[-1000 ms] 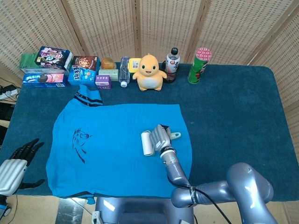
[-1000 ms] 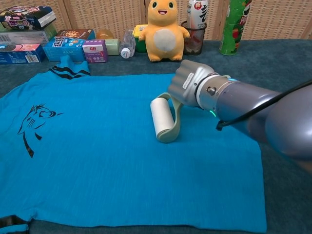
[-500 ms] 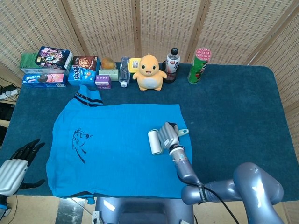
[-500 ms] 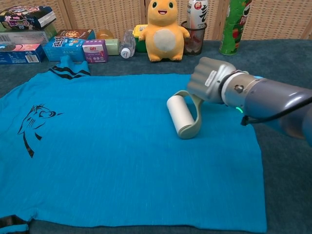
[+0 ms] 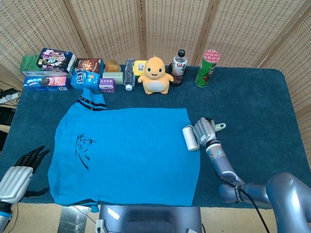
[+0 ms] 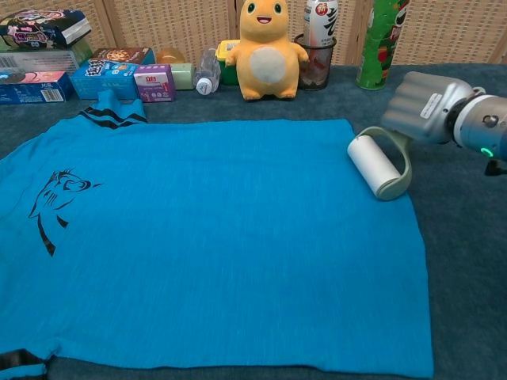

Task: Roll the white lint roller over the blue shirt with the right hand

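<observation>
The blue shirt [image 5: 126, 153] [image 6: 206, 237] lies flat on the dark blue table, with a black animal-head print near its left side. My right hand [image 5: 204, 130] [image 6: 428, 107] grips the handle of the white lint roller [image 5: 190, 138] [image 6: 371, 165]. The roller drum rests at the shirt's right edge, about half over the cloth. My left hand [image 5: 17, 172] hangs off the table's front left corner, fingers apart and holding nothing; the chest view does not show it.
Along the table's back edge stand snack boxes [image 5: 53, 73], a small clear bottle [image 5: 129, 73], a yellow plush toy [image 5: 155, 75] [image 6: 268, 49], a drink bottle [image 5: 179, 67] and a green chip can [image 5: 207, 68] [image 6: 383, 39]. Bare blue tabletop [image 5: 257, 116] lies right of the shirt.
My right hand has drawn the lint roller rightward across the shirt, from its middle-right area to its right edge. The left hand has barely moved.
</observation>
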`<state>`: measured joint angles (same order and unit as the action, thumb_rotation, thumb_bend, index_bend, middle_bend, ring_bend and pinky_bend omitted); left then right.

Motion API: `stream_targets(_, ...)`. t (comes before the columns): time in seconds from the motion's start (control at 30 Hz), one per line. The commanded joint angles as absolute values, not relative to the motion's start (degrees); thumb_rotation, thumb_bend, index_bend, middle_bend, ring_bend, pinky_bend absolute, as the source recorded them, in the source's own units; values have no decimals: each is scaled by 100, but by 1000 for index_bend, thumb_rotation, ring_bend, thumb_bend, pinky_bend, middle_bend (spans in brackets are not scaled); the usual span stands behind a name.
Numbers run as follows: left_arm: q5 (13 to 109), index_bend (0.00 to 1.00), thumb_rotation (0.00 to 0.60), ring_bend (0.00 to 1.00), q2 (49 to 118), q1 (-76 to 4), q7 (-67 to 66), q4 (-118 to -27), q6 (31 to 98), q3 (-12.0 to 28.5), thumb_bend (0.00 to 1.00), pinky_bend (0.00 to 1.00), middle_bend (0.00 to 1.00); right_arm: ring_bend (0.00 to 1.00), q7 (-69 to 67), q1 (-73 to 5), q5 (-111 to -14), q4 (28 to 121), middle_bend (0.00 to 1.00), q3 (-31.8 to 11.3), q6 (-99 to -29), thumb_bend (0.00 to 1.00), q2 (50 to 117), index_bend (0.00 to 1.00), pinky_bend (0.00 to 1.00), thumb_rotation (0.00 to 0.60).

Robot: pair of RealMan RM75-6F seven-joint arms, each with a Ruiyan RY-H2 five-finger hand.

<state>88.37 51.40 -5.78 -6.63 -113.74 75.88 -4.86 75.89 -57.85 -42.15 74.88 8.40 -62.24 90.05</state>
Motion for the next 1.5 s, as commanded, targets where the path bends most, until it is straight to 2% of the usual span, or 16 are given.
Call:
stream_targets(0.03, 8838, 0, 600, 0, 5132, -579, -650, -11381, 7580, -495, 88, 91, 0, 758, 7336, -5707, -4417, 7439, 652, 780, -6111, 1000, 8842, 589, 1000, 600)
stream_targets(0.3, 8843, 0, 600, 0, 5092, -577, -561, -11353, 7583, -504, 87, 91, 0, 758, 6088, -5698, -4769, 7436, 651, 367, -5405, 1000, 8335, 589, 1000, 600)
stream_targets(0.4, 8849, 0, 600, 0, 5084, -581, -546, -11350, 7569, -514, 87, 91, 0, 758, 5297, -5615, -5128, 6918, 651, 308, -5023, 1000, 8272, 589, 995, 600)
stream_targets(0.57, 8855, 0, 600, 0, 5086, -573, -547, -11355, 7585, -517, 88, 91, 0, 728, 3921, -5265, -5829, 5450, 645, 380, -4645, 1000, 8634, 584, 932, 600)
stream_targets(0.67, 8826, 0, 600, 0, 5090, -576, -564, -11356, 7573, -512, 88, 91, 0, 638, 3304, -5078, -6125, 4697, 568, 453, -4436, 1000, 8854, 508, 832, 600)
stream_targets(0.7, 8815, 0, 600, 0, 5093, -578, -570, -11356, 7569, -509, 88, 91, 0, 578, 3138, -5034, -6193, 4509, 505, 461, -4358, 994, 8901, 445, 774, 600)
stream_targets(0.77, 8790, 0, 600, 0, 5102, -587, -585, -11359, 7549, -503, 88, 91, 0, 455, 2885, -4956, -6265, 4172, 370, 464, -4116, 916, 8948, 299, 662, 600)
stream_targets(0.8, 8783, 0, 600, 0, 5106, -591, -593, -11361, 7542, -501, 88, 91, 0, 378, 2814, -4939, -6279, 4091, 288, 445, -4032, 807, 8953, 207, 600, 600)
stream_targets(0.83, 8775, 0, 600, 0, 5110, -596, -610, -11361, 7533, -500, 88, 91, 0, 306, 2722, -4919, -6292, 4035, 214, 408, -3944, 657, 8947, 124, 543, 600)
stream_targets(0.93, 8763, 0, 600, 0, 5119, -603, -636, -11370, 7514, -502, 87, 91, 0, 161, 2593, -4868, -6345, 4015, 78, 303, -3914, 288, 8919, 10, 417, 600)
stream_targets(1.03, 8776, 0, 600, 0, 5124, -602, -653, -11380, 7510, -513, 87, 91, 0, 81, 2599, -4831, -6362, 4094, 13, 215, -3917, 97, 8897, 0, 332, 600)
stream_targets(1.13, 8802, 0, 600, 0, 5122, -596, -654, -11383, 7519, -524, 88, 91, 0, 31, 2645, -4796, -6305, 4279, 0, 103, -3904, 10, 8843, 0, 264, 600)
stream_targets(1.33, 8811, 0, 600, 0, 5112, -591, -630, -11379, 7533, -526, 88, 91, 0, 0, 2760, -4725, -6107, 4880, 0, -128, -4001, 0, 8555, 0, 133, 600)
stream_targets(1.5, 8829, 0, 600, 0, 5092, -583, -582, -11364, 7571, -518, 88, 91, 0, 0, 2478, -4516, -6161, 5901, 0, -400, -4596, 0, 8010, 0, 115, 600)
